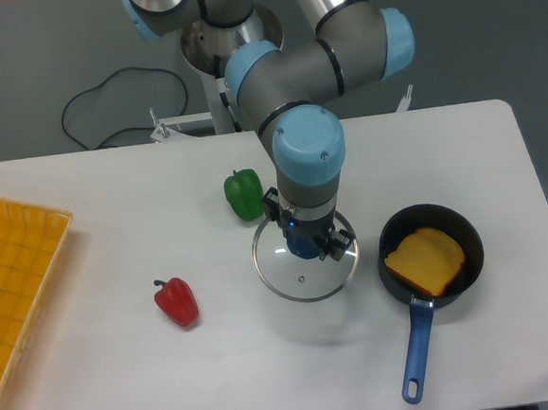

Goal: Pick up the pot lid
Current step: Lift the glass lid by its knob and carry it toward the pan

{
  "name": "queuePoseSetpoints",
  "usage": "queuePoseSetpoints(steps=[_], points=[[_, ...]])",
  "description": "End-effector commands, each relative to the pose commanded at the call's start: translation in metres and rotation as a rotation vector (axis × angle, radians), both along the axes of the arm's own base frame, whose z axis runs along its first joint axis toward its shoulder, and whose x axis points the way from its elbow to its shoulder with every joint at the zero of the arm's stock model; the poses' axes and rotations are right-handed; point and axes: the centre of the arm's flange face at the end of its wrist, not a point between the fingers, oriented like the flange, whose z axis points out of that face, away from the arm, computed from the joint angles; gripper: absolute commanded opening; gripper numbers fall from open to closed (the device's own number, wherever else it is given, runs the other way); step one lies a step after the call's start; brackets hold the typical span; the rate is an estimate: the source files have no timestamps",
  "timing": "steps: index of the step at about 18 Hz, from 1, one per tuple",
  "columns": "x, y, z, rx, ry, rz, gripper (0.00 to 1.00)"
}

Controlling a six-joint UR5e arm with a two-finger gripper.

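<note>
Pot lid (304, 284) is round and made of see-through glass. It is held up in the air over the white bench (441, 154), near the middle, right under the hand (306, 243). It does not lie on the bench but is well off it.

The hand points straight down over the middle of the lid. Its two dark fingers stand on each side of a little blue knob (302, 249). They look close to the knob, and they are squeezing it.

A green pepper (244, 193) stands at 11 o'clock from the lid, near its edge. A black pan (474, 246) with a blue handle (417, 346) is just beside the lid at 3 o'clock, and a piece of toast (430, 259) lies inside it. A red pepper (176, 302) lies at 9 o'clock, well apart. A yellow tray (14, 273) is far off the same way, at the edge of the bench.

Here is what could go wrong, I think. The knob is small and may be smooth. If the fingers hold it only a little, or off to one side, the lid could tip and slip out when the arm goes higher. Then the glass would drop on the bench and might crack. If the lid tilts or swings, its edge could bump the pan at 3 o'clock or push the green pepper at 11 o'clock. Going up too fast would make a slip more likely.
</note>
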Motion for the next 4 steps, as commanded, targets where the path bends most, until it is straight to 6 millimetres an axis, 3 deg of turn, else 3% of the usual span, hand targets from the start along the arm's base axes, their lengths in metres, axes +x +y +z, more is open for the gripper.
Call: queuePoseSetpoints(steps=[4], points=[[-0.0021,-0.0027,0.0012,0.005,-0.002,0.005,0.48]])
